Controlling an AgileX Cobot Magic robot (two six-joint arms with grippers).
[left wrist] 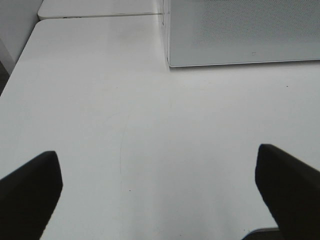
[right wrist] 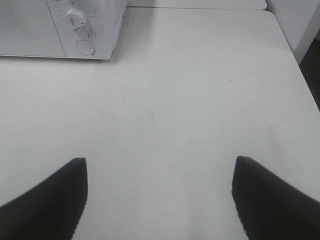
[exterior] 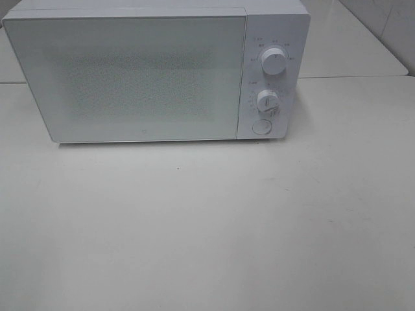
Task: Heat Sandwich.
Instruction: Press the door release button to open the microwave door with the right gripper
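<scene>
Nearest the cameras, the left hand [left wrist: 156, 155] hovers over the plain white bench [exterior: 194, 227] with its two dark fingers spread as wide as they go and nothing between them. The right hand [right wrist: 160, 162] hangs likewise, fingers well apart and empty.

Further back stands the white box-shaped microwave oven [exterior: 155, 71], its frosted pale door [exterior: 130, 74] shut flush. On its panel are two round white dials, upper [exterior: 273, 62] and lower [exterior: 267, 100], above a round white push button [exterior: 261, 126].

The sandwich shows in no view. It may sit behind the opaque door or off to one side; the pictures do not tell.

The main risk lies in that uncertainty: turning a dial with nothing inside would run the oven empty. The door shows no handle, so it likely opens by the button. A push there that lands off-centre, or too hard, may slide the light oven backwards across the smooth bench. A wide-spread hand could also brush the lower dial just above the button.
</scene>
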